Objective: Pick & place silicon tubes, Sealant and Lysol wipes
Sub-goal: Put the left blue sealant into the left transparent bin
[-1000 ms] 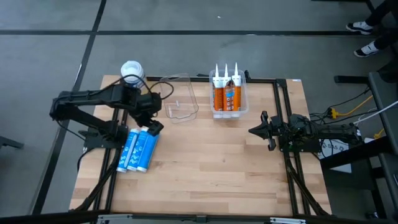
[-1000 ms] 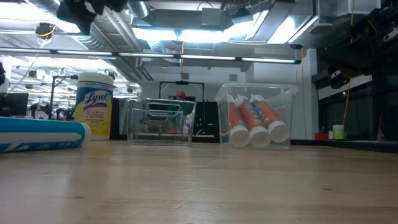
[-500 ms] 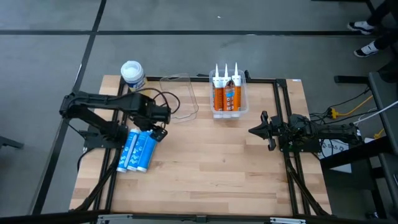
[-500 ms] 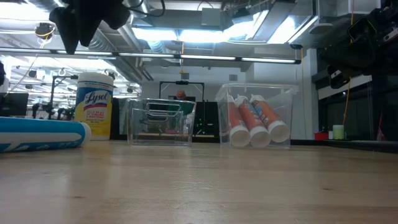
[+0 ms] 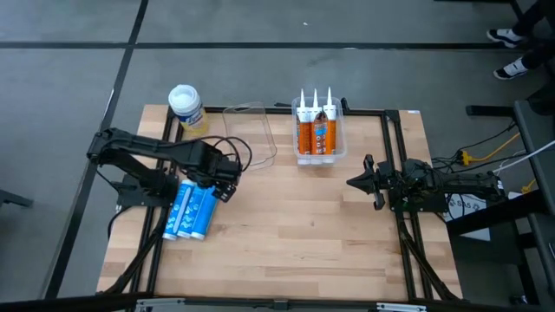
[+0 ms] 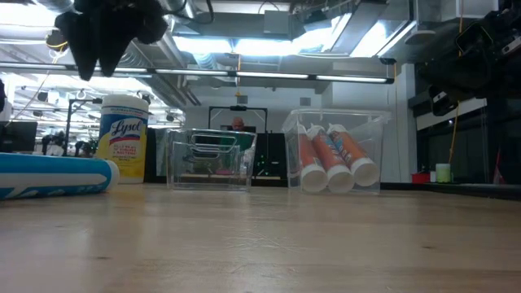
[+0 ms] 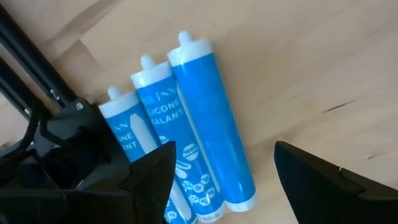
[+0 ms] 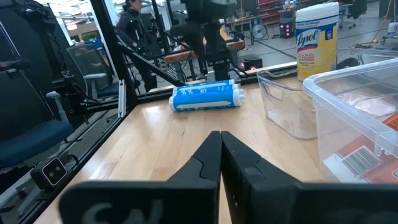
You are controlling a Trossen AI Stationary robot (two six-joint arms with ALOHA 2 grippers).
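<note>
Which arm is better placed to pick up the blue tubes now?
Left. Its open end effector hovers directly over the blue tubes; the right end effector is shut and far across the table.

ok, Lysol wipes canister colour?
Yellow body, white lid, on the Lysol wipes; low view shows it best.

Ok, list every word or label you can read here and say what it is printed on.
"Lysol": on the yellow cylindrical wipes canister with white lid; smaller lines beneath are blurred.
"SILICONE SEALANT", partly cut off: on the blue plastic tubes with white caps.
Orange tubes in the clear plastic bin: label and barcode too small to read.
</note>
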